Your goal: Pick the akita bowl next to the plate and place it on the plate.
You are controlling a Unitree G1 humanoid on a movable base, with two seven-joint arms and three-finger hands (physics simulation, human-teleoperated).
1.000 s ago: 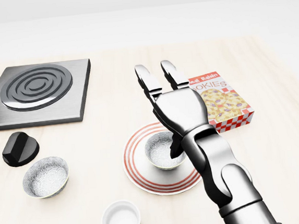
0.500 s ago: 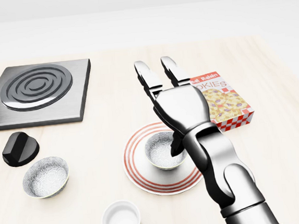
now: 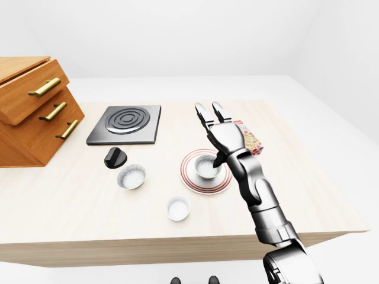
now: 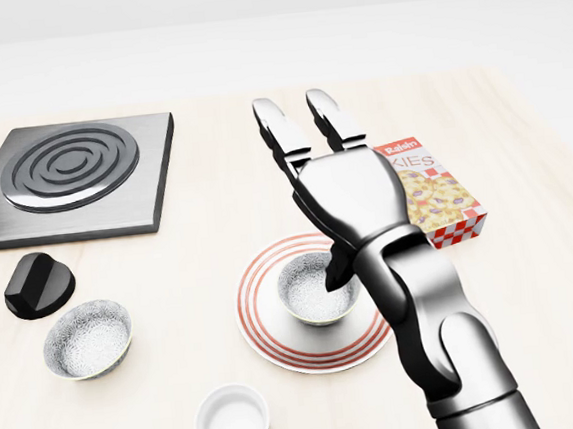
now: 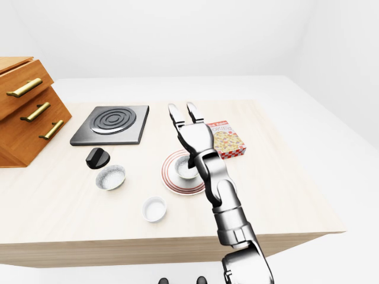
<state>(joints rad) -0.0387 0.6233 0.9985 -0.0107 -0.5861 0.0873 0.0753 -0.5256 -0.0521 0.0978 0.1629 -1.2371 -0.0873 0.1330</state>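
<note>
Right hand (image 4: 350, 199) hovers, fingers outstretched, above akita bowl (image 4: 306, 298).

In the head view, a grey speckled bowl (image 4: 304, 298) is set on the red-ringed round plate (image 4: 261, 329) on the pale wooden table (image 4: 218, 231). A second speckled bowl (image 4: 88, 338) is placed left of the plate, a white ramekin (image 4: 231, 420) below it, and a printed cookie box (image 4: 446, 201) to its right.

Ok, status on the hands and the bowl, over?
Right hand open, fingers straight, over the akita bowl. Left hand out of view. Bowl sits upright on the plate. Cookie box clear to the plate's right.
</note>
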